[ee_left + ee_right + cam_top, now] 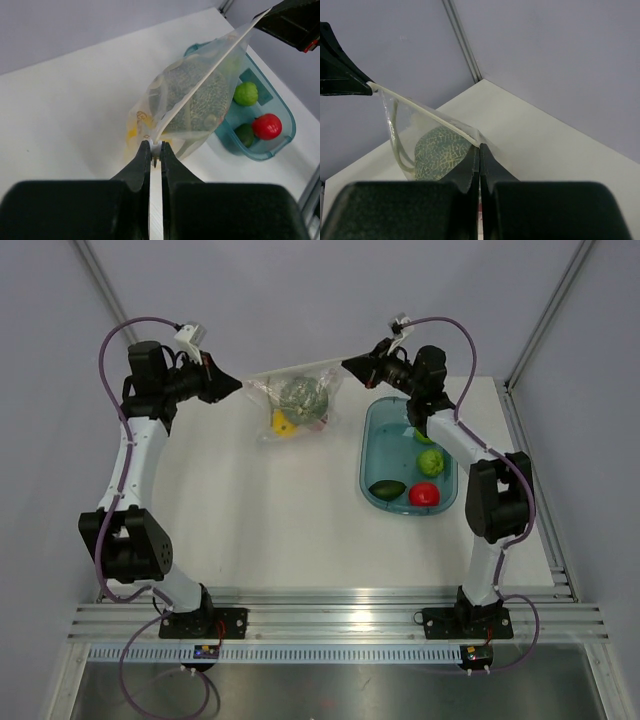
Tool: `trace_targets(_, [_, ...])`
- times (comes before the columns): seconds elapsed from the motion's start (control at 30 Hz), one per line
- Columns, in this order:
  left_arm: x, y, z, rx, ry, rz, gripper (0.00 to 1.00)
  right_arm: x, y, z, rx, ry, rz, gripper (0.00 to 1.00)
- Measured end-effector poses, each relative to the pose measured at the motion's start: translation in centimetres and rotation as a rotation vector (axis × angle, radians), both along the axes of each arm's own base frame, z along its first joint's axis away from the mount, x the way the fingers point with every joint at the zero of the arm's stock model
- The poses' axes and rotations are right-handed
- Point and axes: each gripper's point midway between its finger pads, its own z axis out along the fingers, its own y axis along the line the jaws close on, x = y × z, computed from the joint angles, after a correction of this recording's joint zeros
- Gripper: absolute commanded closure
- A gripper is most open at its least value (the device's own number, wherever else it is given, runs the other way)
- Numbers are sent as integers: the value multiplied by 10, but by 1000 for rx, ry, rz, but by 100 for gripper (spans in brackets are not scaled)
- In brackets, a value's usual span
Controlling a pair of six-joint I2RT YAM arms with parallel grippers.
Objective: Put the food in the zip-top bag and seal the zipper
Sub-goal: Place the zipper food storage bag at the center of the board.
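The zip-top bag [297, 400] hangs stretched between both grippers above the far part of the table. It holds the rough grey-green ball [302, 395] and a yellow piece [284, 424]. My left gripper [240, 386] is shut on the zipper's left end [155, 146]. My right gripper [345, 364] is shut on its right end [479, 144]. The zipper [200, 85] runs taut between them, and the ball [441, 152] shows through the plastic. A red piece [424, 494], two bright green pieces [430, 462] and a dark green piece [387, 489] lie in the blue tray.
The translucent blue tray [373, 435] lies on the right of the table, below the right arm. The table's far edge is close behind both grippers, and metal frame posts stand at its corners.
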Motion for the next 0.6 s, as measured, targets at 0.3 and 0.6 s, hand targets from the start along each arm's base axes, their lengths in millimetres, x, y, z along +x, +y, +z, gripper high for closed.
trace_targets(0.3, [28, 13, 13, -24, -40, 33, 74, 15, 11, -16, 0, 1, 37, 83])
trace_targets(0.6, [-71, 15, -76, -111, 248, 138, 1, -83, -4, -117, -176, 202, -51, 1])
